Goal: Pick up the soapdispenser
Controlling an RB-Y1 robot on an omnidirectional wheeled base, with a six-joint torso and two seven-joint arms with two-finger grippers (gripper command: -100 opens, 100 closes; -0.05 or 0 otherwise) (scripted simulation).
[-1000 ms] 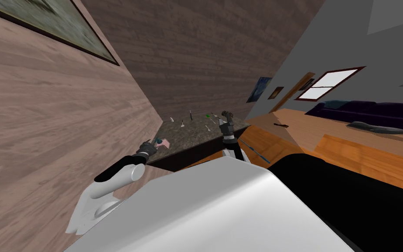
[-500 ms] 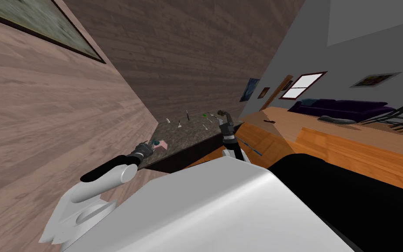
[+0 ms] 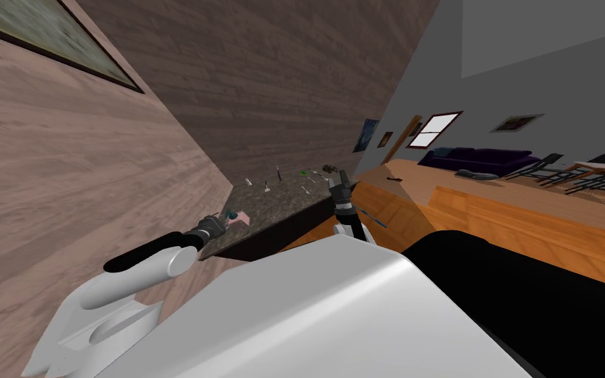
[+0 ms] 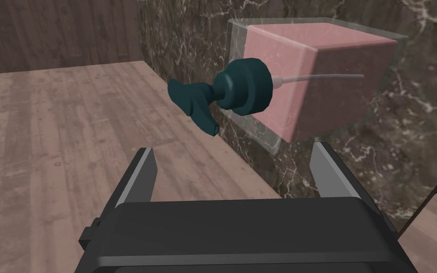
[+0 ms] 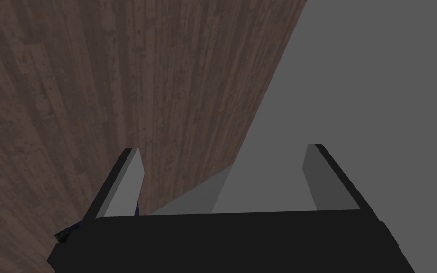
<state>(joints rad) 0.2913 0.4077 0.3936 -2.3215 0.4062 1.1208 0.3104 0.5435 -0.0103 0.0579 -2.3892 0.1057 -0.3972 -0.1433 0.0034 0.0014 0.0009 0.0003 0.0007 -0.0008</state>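
At the near corner of a dark brown countertop (image 3: 275, 200), close against the wood-plank wall (image 3: 98, 170), stands the soap dispenser (image 3: 239, 215). Its body is a pink cube inside a clear, thick-walled shell (image 4: 307, 80). A round, dark teal pump head (image 4: 241, 87) sits on the top face with a short bent spout, and a thin pale tube runs from it into the pink fill. The counter's stone (image 4: 402, 142) is marbled with fine white veins and looks polished. The wall boards are matte, with a pinkish-brown grain.

The left arm reaches forward and low, forearm stretched toward that corner. The left gripper (image 4: 234, 154) points straight at the dispenser. Its flat, blade-like fingers (image 4: 141, 175) are spread wide and grasp nothing. The dispenser lies just beyond their tips, apart from both, with the pump head nearer one finger and the cube nearer the other.

The right arm stands bent upward at the counter's front edge. The right gripper (image 3: 341, 180) is raised, and its fingers (image 5: 122, 182) are likewise parted and empty.

Several small items farther along the counter are too tiny to identify.
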